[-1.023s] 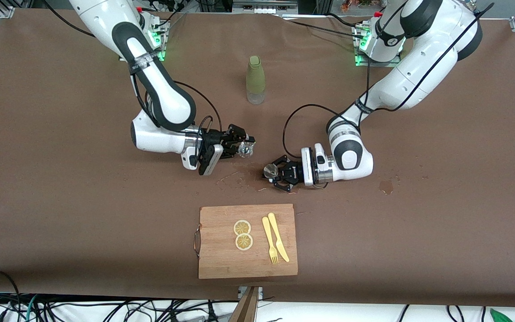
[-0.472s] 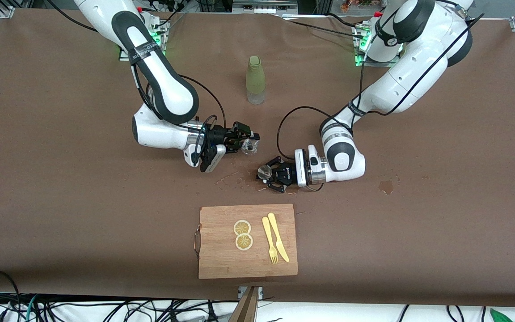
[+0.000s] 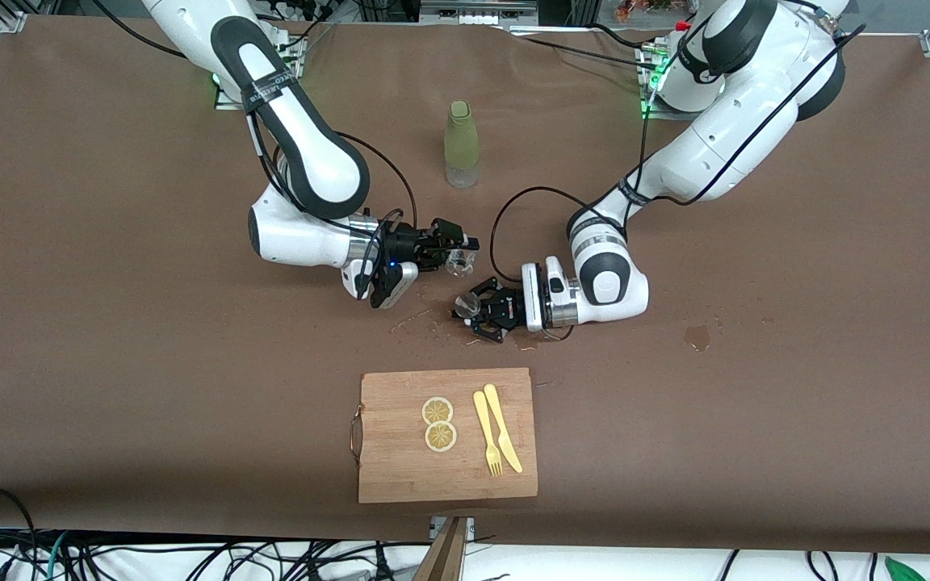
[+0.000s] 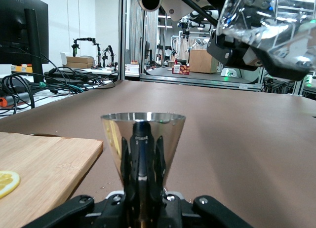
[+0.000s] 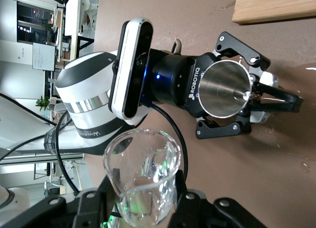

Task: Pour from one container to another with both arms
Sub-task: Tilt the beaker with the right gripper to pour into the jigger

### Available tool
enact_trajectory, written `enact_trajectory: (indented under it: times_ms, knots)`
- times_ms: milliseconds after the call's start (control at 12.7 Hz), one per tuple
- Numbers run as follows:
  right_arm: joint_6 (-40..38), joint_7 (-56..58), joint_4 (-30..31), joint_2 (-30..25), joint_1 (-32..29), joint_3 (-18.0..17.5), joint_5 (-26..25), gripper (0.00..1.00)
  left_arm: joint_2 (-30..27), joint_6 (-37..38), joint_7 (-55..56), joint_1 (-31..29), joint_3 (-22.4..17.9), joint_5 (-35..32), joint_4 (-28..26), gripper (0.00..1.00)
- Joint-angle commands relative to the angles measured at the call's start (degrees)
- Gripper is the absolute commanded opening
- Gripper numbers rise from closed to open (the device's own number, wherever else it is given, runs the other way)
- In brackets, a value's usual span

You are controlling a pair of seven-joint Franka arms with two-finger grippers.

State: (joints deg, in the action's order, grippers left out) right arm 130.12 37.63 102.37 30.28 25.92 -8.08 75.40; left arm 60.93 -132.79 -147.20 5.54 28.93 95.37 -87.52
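Note:
My right gripper (image 3: 457, 257) is shut on a clear glass cup (image 3: 460, 261), held well above the middle of the table. In the right wrist view the glass cup (image 5: 143, 176) fills the space between the fingers (image 5: 89, 208). My left gripper (image 3: 471, 307) is shut on a small shiny metal cone cup (image 3: 465, 304), low over the table, just beside the glass. The metal cup (image 4: 143, 134) stands upright with the left gripper (image 4: 143, 161) clamped on its narrow lower part. The metal cup's open mouth (image 5: 224, 90) shows in the right wrist view.
A green bottle (image 3: 461, 144) stands between the arms' bases. A wooden board (image 3: 400, 464) with two lemon slices (image 3: 438, 424), a yellow fork (image 3: 487, 432) and a knife (image 3: 503, 428) lies nearer the front camera. Wet spots (image 3: 697, 336) mark the brown table (image 3: 110, 363).
Both arms have drawn closer together. The glass cup has moved toward the left arm's end and the metal cup toward the right arm's end, so the two cups now sit almost side by side.

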Motion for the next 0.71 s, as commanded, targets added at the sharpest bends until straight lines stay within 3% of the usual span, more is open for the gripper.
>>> enact_trajectory:
  times_ms: [0, 630]
  knots:
    - [0.66, -3.0, -1.12, 0.39, 0.88, 0.18, 0.19, 0.14, 1.38, -0.46, -3.61, 1.4, -0.01, 3.06, 1.56, 0.0]
    - [0.66, -8.09, -3.58, 2.06, 1.06, 0.44, 0.36, 0.13, 1.73, -0.28, -6.96, 2.64, 0.16, 6.76, 1.47, 0.0]
